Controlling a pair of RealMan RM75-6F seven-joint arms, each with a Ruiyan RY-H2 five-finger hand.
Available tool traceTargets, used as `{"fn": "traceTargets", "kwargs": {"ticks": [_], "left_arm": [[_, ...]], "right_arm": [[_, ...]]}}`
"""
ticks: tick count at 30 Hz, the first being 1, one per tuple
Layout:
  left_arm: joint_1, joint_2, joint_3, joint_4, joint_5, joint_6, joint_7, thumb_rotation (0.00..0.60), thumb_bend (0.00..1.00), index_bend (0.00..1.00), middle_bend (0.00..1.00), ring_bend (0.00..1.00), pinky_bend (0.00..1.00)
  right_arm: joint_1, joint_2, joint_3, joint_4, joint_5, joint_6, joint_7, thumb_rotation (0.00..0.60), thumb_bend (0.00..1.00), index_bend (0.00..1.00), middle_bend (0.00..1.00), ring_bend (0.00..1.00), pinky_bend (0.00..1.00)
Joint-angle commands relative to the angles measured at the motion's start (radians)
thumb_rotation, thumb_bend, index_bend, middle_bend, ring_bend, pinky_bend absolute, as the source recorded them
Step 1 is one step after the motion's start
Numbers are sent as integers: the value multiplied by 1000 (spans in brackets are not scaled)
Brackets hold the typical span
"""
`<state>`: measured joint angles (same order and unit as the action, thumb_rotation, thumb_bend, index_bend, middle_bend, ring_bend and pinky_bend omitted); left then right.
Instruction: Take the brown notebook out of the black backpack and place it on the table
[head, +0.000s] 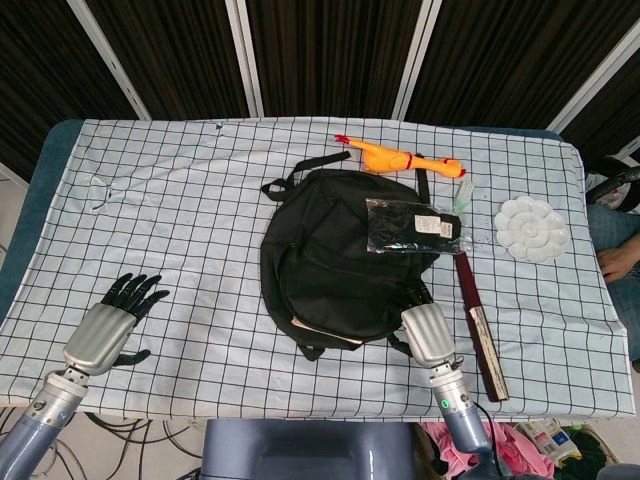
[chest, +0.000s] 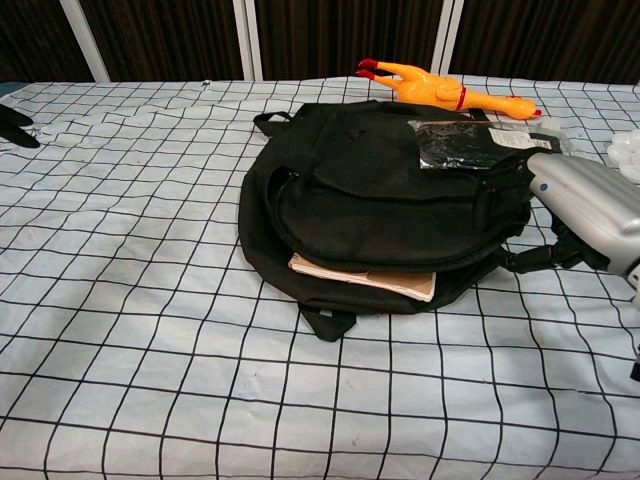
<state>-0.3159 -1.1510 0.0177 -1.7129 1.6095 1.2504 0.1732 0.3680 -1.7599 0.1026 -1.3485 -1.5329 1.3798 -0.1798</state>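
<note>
The black backpack (head: 335, 260) (chest: 380, 195) lies flat in the middle of the table, its opening toward me. A brown notebook (head: 325, 331) (chest: 365, 279) pokes out of that opening at the near edge. My right hand (head: 428, 330) (chest: 590, 205) is at the backpack's near right side. Its dark fingers (chest: 545, 257) touch the bag's edge and a strap there, and whether they hold anything is hidden. My left hand (head: 115, 315) is above the table far to the left with its fingers spread and nothing in it. Only its fingertips (chest: 15, 125) show in the chest view.
An orange rubber chicken (head: 400, 158) (chest: 440, 90) lies behind the backpack. A black item in a clear packet (head: 415, 228) lies on the bag's right part. A white flower-shaped palette (head: 531, 229) and a long dark red stick (head: 480, 325) are to the right. A person's hand (head: 620, 262) is at the right edge.
</note>
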Motion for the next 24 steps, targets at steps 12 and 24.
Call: {"fn": "traceTargets", "kwargs": {"ticks": [12,24], "left_arm": [[-10,-6,6,10,-8,-19,-1,600,86,153,53,0,0],[-53,-27,12,33,15,-70,-30,600,86,154,72,0,0]], "right_arm": [[6,-9,3,14,9,-15,-1,600,508,607,451,183,83],[61,49,84,-72,77,-100,27,600,508,611,455,184,83]]}}
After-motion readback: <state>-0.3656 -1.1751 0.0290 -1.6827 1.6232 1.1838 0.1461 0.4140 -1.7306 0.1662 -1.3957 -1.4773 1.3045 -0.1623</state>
